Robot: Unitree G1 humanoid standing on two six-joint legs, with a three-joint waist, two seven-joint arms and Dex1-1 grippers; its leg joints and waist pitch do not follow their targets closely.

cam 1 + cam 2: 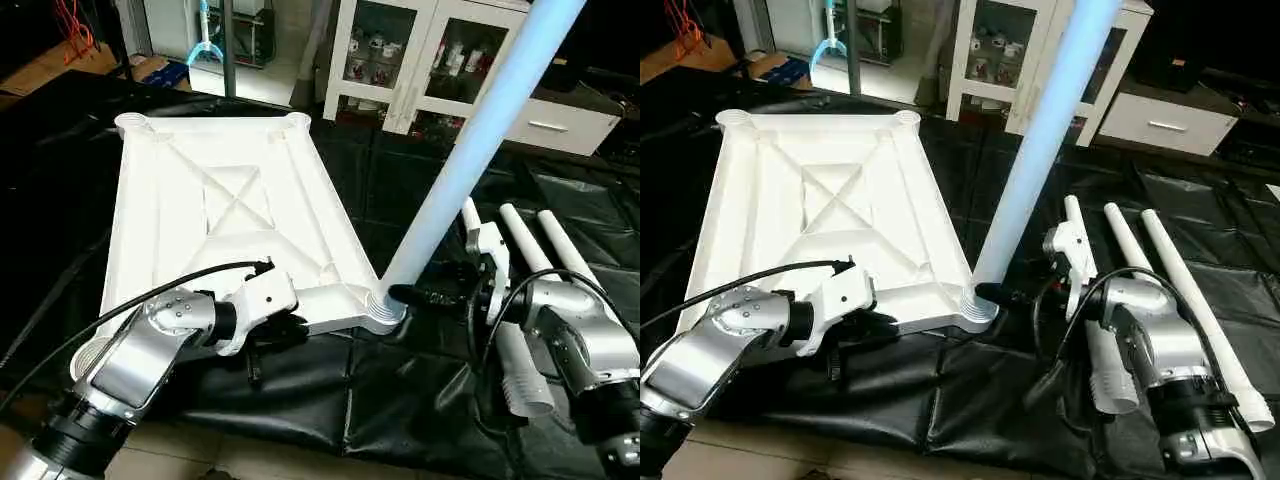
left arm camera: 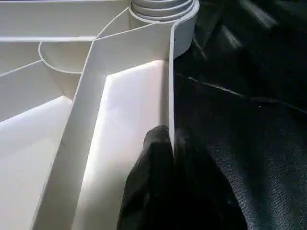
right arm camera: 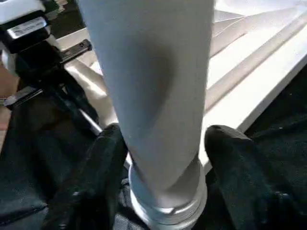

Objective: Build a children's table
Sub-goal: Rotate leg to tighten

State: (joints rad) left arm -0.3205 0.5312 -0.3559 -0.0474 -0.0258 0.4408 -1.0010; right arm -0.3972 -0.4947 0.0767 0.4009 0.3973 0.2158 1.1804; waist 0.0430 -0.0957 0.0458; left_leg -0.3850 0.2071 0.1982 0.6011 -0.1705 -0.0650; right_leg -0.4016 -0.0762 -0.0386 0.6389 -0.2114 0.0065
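One leg (image 1: 470,150) of the children's table stands seated in the near right corner socket (image 1: 385,308) of the upturned tabletop (image 1: 215,215), leaning up and away toward one o'clock over the black-covered work surface (image 1: 420,400). The robot's right gripper (image 3: 160,158) straddles the base of that leg, one black finger on each side just above the ribbed collar; the fingers look a little apart from the tube, so whether they grip it cannot be told. The left gripper (image 2: 170,158) is pinched shut on the thin near rim of the tabletop, at about nine o'clock from the socket, pinning the slab to the surface. Three spare legs (image 1: 1160,270) lie side by side on the black cover at about three o'clock from the socket, beside the right forearm. The tabletop, a hollow moulded plastic shell stiffened by X-shaped ribs, appears light and rigid, and likely to slide on the slick black cover unless held down; its thin rim wall offers the surest bite for a two-fingered claw. The legs, smooth tapered tubes, look light, stiff and slippery, apt to swing at the far end if taken high, so a hold low down near the collar seems the best purchase for pressing or twisting one home.
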